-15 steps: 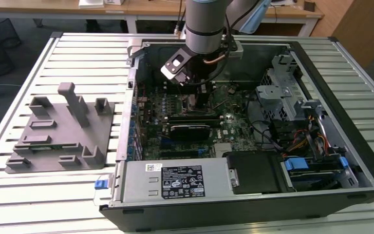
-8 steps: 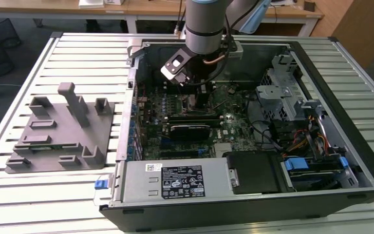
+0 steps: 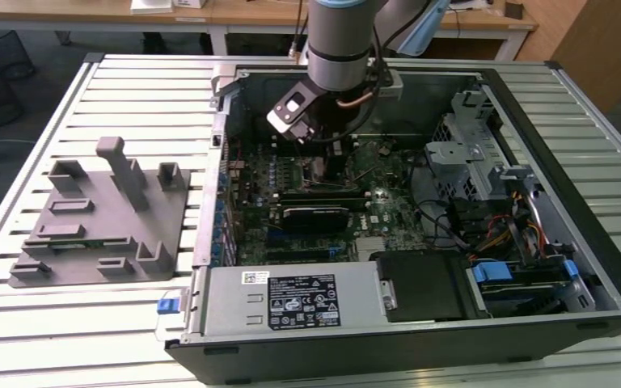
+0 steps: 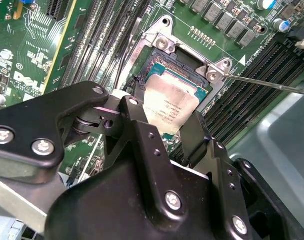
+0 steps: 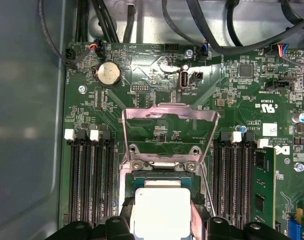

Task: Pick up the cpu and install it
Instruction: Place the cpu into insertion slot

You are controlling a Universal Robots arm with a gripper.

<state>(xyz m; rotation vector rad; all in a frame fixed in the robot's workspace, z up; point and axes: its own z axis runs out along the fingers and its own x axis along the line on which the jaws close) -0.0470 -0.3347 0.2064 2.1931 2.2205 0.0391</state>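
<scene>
The gripper is clamped on the cpu at the open socket.

At the exterior view's left a grey fixture tray lies on the slatted table, just beside the open computer case. Near the middle the arm reaches down into the case over the motherboard, and a metal drive cage sits toward the exterior view's right. In both wrist views the black fingers press on two opposite edges of the chip, whose silver top faces up over the socket frame. Whether it is fully seated cannot be told. In the first wrist view the load plate stands raised beyond the chip, with memory slots on either side of the socket and one green memory module fitted.
</scene>
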